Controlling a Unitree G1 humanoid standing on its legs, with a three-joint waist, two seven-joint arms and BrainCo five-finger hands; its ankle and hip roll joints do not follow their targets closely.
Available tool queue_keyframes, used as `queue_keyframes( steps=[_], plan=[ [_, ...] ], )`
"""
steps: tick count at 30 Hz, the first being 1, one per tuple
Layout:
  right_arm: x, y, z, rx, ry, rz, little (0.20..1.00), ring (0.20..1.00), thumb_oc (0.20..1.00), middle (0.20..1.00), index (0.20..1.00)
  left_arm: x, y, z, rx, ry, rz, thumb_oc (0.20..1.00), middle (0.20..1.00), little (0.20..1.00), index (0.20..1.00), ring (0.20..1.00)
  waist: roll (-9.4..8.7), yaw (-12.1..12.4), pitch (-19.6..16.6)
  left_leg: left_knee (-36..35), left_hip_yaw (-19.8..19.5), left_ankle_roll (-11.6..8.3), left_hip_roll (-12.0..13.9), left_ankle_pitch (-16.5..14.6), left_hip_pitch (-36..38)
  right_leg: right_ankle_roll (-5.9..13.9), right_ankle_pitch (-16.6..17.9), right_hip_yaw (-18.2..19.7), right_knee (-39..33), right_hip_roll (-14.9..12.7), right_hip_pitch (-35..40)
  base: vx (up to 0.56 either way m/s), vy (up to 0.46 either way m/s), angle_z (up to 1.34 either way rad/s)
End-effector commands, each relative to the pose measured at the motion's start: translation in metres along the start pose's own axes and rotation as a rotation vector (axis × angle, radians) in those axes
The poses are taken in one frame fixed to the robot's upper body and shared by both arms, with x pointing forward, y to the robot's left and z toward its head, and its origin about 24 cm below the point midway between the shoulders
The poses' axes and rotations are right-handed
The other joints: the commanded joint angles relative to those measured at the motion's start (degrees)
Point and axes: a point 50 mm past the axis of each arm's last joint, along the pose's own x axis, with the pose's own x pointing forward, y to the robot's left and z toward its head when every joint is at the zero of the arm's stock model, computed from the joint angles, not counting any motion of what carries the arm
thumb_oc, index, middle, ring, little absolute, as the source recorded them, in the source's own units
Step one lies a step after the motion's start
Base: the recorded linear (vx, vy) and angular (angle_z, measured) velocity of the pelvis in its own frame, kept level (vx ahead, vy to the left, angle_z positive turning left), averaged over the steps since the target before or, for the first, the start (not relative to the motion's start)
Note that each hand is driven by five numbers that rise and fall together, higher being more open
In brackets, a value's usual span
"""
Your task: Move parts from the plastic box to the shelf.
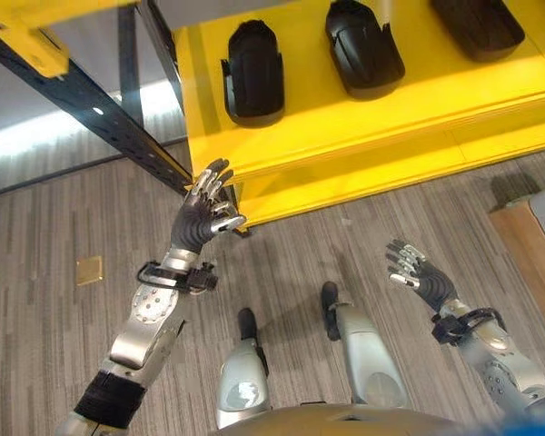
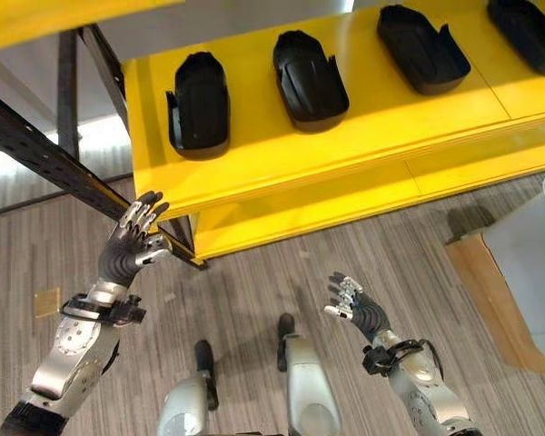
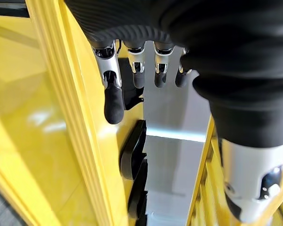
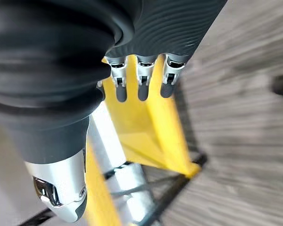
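Several black moulded parts [image 2: 200, 104] lie in a row on the yellow shelf [image 1: 345, 127]. My left hand [image 1: 204, 213] is raised at the shelf's front left corner, open and holding nothing. In the left wrist view its fingers [image 3: 113, 94] point along the shelf edge toward the black parts [image 3: 132, 155]. My right hand [image 1: 422, 277] hangs lower over the carpet on the right, open and empty, with its fingers [image 4: 141, 80] straight. A pale grey box [image 2: 536, 245] on a brown base stands at the right edge.
A dark perforated shelf beam [image 1: 100, 118] runs diagonally past the left hand. Below the top board sits a lower yellow shelf level [image 1: 391, 173]. A brass plate [image 1: 89, 270] is set in the grey carpet on the left.
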Motion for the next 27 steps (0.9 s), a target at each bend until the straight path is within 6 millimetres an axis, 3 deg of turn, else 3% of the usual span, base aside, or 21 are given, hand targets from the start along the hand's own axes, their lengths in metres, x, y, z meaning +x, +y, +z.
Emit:
queue_keyframes(
  steps=[1,5,7,9,12,14,15,17,20,27],
  plan=[
    [0.001,0.015,0.013,-0.008,-0.112,0.058,1.000,1.000,1.000,1.000,1.000,0.003,0.003,0.016,-0.066,-0.069,-0.060,1.000,1.000,1.000,1.000,1.000,-1.30,-0.3,-2.2,-1.5,-6.2,-2.08,4.8,7.4,1.5,7.59,2.0,3.8,-1.7,-4.4,2.1,0.02,-0.025,0.32],
    [-0.001,0.016,0.010,0.006,-0.126,0.041,1.000,1.000,1.000,1.000,1.000,-0.018,0.009,0.001,-0.195,-0.012,0.006,1.000,1.000,1.000,1.000,1.000,-0.24,0.9,-4.2,-3.1,-7.6,-2.60,5.7,11.5,3.0,6.64,0.3,1.1,-2.3,-3.7,6.0,0.02,-0.061,0.32],
    [-0.011,0.012,0.009,-0.012,-0.133,0.019,1.000,1.000,1.000,1.000,1.000,-0.036,0.014,0.003,-0.122,0.012,0.002,1.000,1.000,1.000,1.000,1.000,-0.17,1.5,-5.3,-3.8,-7.1,-3.18,6.5,14.3,4.1,5.54,-1.0,-1.7,-3.9,-2.8,10.1,0.01,-0.117,0.63],
    [-0.012,0.010,0.009,-0.020,-0.131,0.009,1.000,1.000,1.000,1.000,1.000,-0.038,0.015,0.001,-0.108,0.023,0.005,1.000,1.000,1.000,1.000,1.000,-0.24,1.4,-5.4,-3.8,-6.3,-2.97,6.4,14.6,4.0,5.40,-1.0,-2.8,-4.9,-2.9,11.2,-0.01,-0.056,0.42],
    [-0.017,0.007,0.006,-0.018,-0.119,-0.015,1.000,1.000,1.000,1.000,1.000,-0.044,0.018,-0.008,-0.145,0.058,0.039,1.000,1.000,1.000,1.000,1.000,-0.96,1.3,-6.0,-1.7,-3.6,-1.84,5.3,13.0,4.2,5.41,-0.1,-4.5,-7.6,-3.5,14.1,-0.01,-0.033,0.44],
    [-0.017,0.006,0.005,-0.026,-0.111,-0.023,1.000,1.000,1.000,1.000,1.000,-0.044,0.018,-0.010,-0.156,0.063,0.043,1.000,1.000,1.000,1.000,1.000,-1.29,1.4,-6.3,-0.5,-3.9,-1.26,4.2,11.4,4.3,5.73,0.5,-4.7,-8.7,-3.9,14.9,0.01,0.006,0.29],
    [-0.018,0.006,0.001,-0.013,-0.104,-0.041,1.000,1.000,1.000,1.000,1.000,-0.046,0.017,-0.018,-0.209,0.085,0.068,1.000,1.000,1.000,1.000,1.000,-1.92,1.3,-7.3,0.0,-4.0,0.11,1.3,6.8,4.7,6.46,1.7,-4.8,-10.3,-4.7,16.1,0.03,0.049,0.03],
    [-0.019,0.006,-0.003,0.003,-0.101,-0.066,1.000,1.000,1.000,1.000,1.000,-0.045,0.015,-0.021,-0.237,0.096,0.067,1.000,1.000,1.000,1.000,1.000,-1.96,0.5,-8.3,-2.0,-2.0,0.29,0.9,6.1,5.9,7.18,2.8,-5.6,-11.1,-5.4,16.8,0.06,0.123,0.23],
    [-0.011,0.015,-0.012,0.050,-0.085,-0.073,1.000,1.000,1.000,1.000,1.000,-0.042,0.018,-0.029,-0.210,0.124,0.084,1.000,1.000,1.000,1.000,1.000,-2.78,0.4,-10.8,-3.7,-1.8,1.55,-1.6,3.1,8.6,9.36,6.2,-3.4,-15.0,-7.2,19.1,0.07,0.184,0.13],
    [0.006,0.033,-0.014,0.110,-0.098,-0.038,1.000,1.000,1.000,1.000,1.000,-0.034,0.023,-0.039,-0.152,0.140,0.118,1.000,1.000,1.000,1.000,1.000,-4.11,0.9,-13.3,-7.2,0.0,2.98,-4.2,1.6,10.8,11.28,10.6,-1.4,-20.5,-8.9,20.5,0.00,0.131,-0.14]
  ],
)
